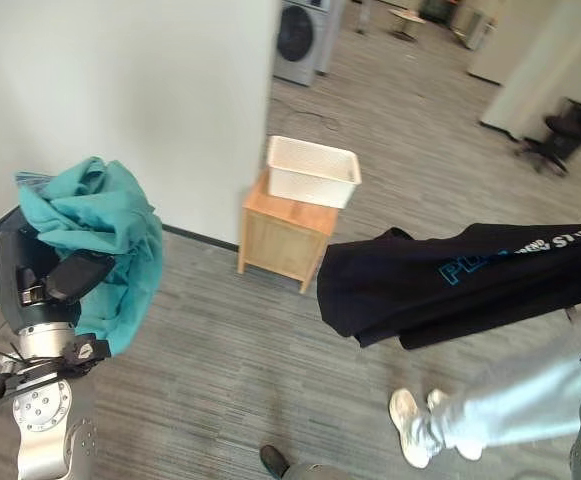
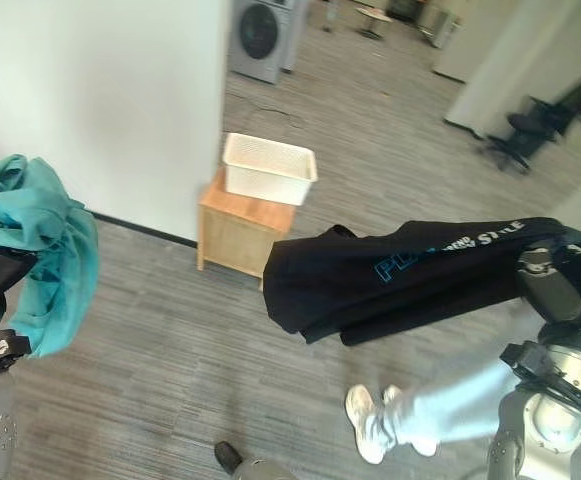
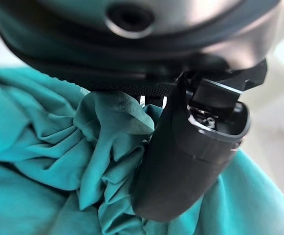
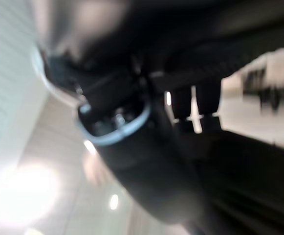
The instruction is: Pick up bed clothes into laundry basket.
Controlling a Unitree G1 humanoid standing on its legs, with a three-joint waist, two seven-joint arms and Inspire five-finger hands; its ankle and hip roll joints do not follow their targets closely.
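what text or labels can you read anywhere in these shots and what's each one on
Black garment: one row of blue-outlined and white letters runs across it, bent by folds and partly hidden; not readable as a whole.
Teal garment: no print seen.
White basket and the wooden cabinet under it: no label seen.
Washing machine: too far away to show any marking.

You've got a bunched teal garment (image 1: 100, 235) held up at left, a black printed shirt (image 2: 410, 275) hanging spread at right, and the white basket (image 1: 312, 171) upright on a wooden cabinet (image 1: 282, 235).
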